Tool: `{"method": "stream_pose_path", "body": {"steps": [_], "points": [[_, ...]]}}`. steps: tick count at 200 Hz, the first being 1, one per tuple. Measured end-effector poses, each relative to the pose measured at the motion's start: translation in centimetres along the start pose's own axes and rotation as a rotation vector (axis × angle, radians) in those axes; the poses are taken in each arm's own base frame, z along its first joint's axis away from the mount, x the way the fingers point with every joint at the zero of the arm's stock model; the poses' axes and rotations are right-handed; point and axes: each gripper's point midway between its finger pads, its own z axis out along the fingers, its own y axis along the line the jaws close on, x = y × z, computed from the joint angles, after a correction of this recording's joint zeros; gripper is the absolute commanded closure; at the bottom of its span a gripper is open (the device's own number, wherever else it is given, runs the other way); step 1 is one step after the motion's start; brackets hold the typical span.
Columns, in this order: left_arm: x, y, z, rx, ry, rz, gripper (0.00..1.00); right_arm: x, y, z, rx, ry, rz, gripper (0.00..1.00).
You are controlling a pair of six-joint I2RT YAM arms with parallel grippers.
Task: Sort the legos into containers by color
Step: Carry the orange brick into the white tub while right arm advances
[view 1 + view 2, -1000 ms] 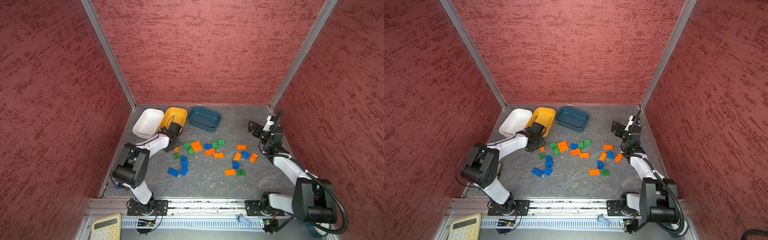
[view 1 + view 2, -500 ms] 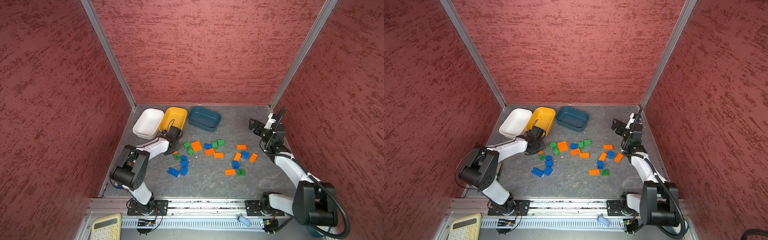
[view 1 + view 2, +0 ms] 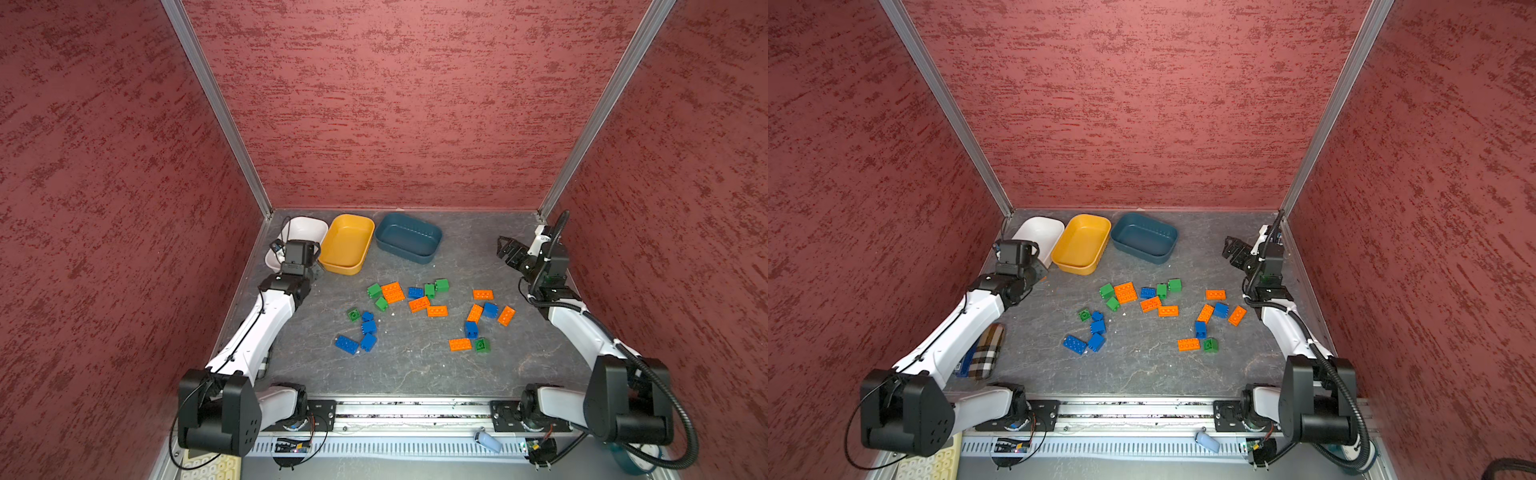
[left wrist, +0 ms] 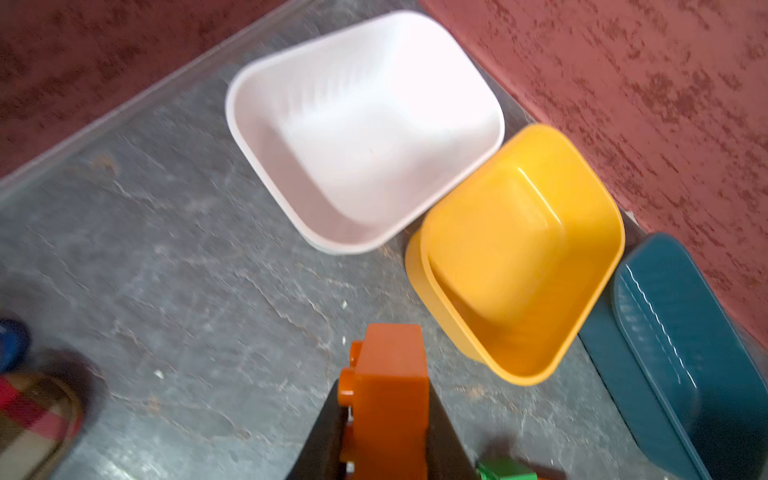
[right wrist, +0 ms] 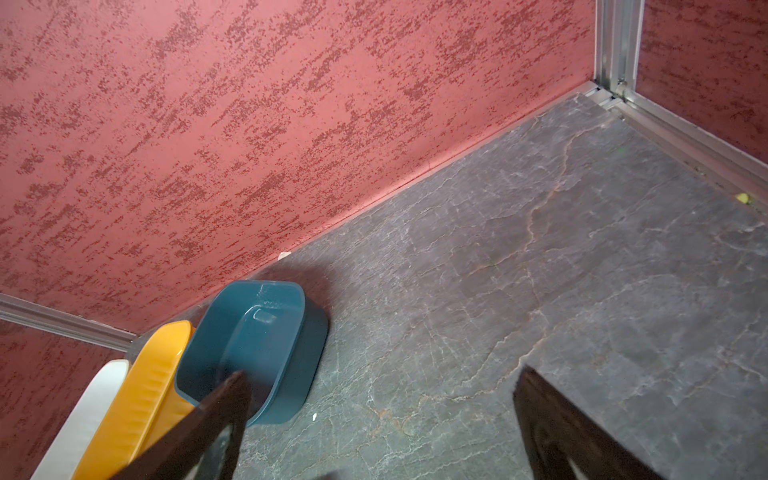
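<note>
We see a grey, stone-veined desk (image 3: 415, 370) boxed in by red mottled walls (image 3: 395, 104), with aluminium posts (image 3: 216, 112) rising from its two back corners. Near the left edge, toward the front left corner, lies a plaid pouch (image 3: 987, 351) in brown, cream and red. A blue object (image 3: 962, 366) sits just beside it, too hidden for us to name. Along the front edge runs a metal rail (image 3: 411, 409), then a slotted grey duct (image 3: 395, 449) carrying a small pale blue capsule (image 3: 487, 441). A cream calculator (image 3: 216, 467) shows beyond the front left corner, a teal roll (image 3: 622, 457) beyond the front right
</note>
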Motion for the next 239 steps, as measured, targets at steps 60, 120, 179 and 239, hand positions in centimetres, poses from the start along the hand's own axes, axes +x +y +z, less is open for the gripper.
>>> {"method": "stream_pose_path", "body": {"steps": [60, 120, 179, 239], "points": [[-7.2, 1.7, 4.4, -0.059, 0.005, -0.018, 0.83, 1.0, 0.4, -0.7, -0.057, -0.019, 0.078, 0.01], [-7.9, 1.2, 12.8, -0.065, 0.159, -0.004, 0.83, 0.9, 1.5, -0.7, -0.078, 0.0, 0.064, 0.01], [-8.2, 0.0, 16.2, -0.076, 0.213, 0.04, 0.48, 2.5, 2.7, -0.6, -0.107, 0.064, 0.043, 0.01], [-5.0, -3.1, 12.7, -0.076, 0.193, 0.149, 0.01, 6.1, 5.3, 0.3, -0.152, 0.174, 0.002, 0.01]]}}
